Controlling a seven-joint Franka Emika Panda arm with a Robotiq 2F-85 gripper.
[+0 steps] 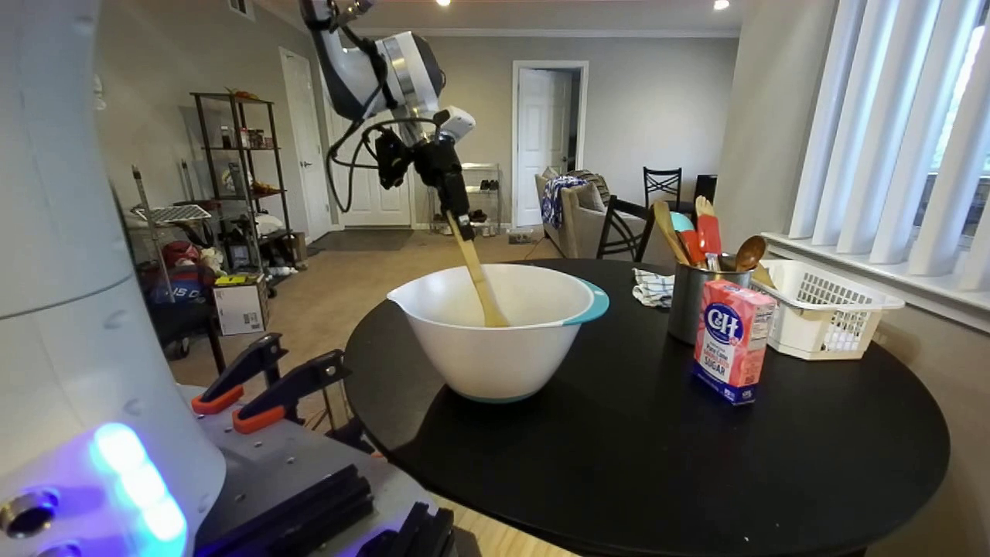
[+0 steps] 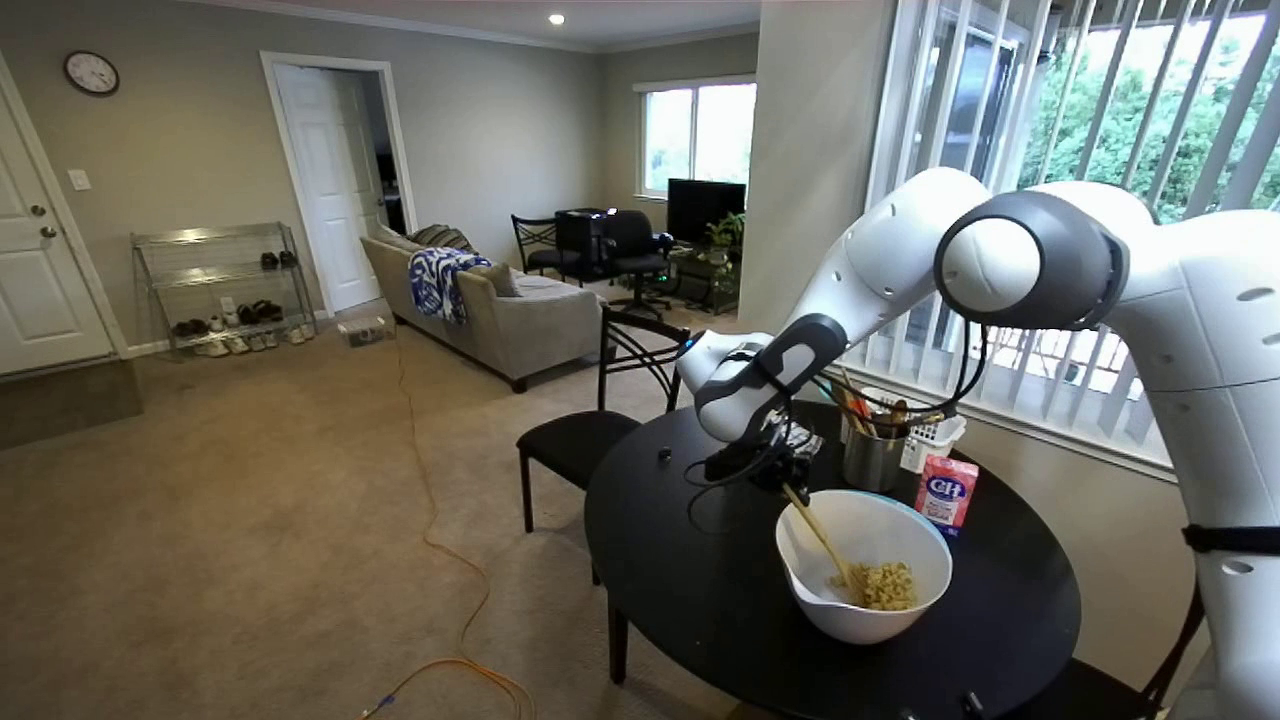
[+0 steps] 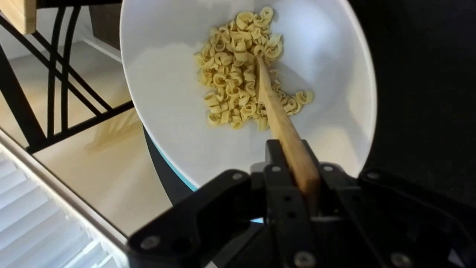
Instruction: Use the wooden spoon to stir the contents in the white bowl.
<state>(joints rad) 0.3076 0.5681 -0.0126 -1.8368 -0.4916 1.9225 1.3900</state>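
A beige sofa [image 2: 545,340] is standing well back in the room. A round black table [image 1: 657,449] is taking up the near ground, with the white robot arm [image 2: 875,268] arching above it. A black chair [image 2: 580,445] is standing close to the table's edge. On the tabletop the white bowl [image 1: 491,356] is sitting upright, pouring lip on one side, turquoise along the rim opposite. Near the table's edge a white lattice basket [image 1: 816,333] is resting, and just beside it a metal canister [image 1: 684,305] is holding a bunch of utensils [image 1: 708,232], red and wooden ones among them. A pink sugar carton [image 1: 727,344], marked C&H, is standing upright by the canister. The gripper [image 3: 291,146] is hanging above the bowl's rim, its jaws standing nearly together with only a handle's thickness between; they are pinching the wooden spoon [image 3: 283,124] by its handle. That spoon is slanting down into the bowl in both exterior views, and in the wrist view its lower end is poking in among the contents. Smallest of the lot: curled, pale-yellow pasta pieces [image 3: 230,78], lying in a loose heap on the bowl's floor, a few straggling past the spoon. Whether its tip is touching the bowl beneath, I cannot tell.
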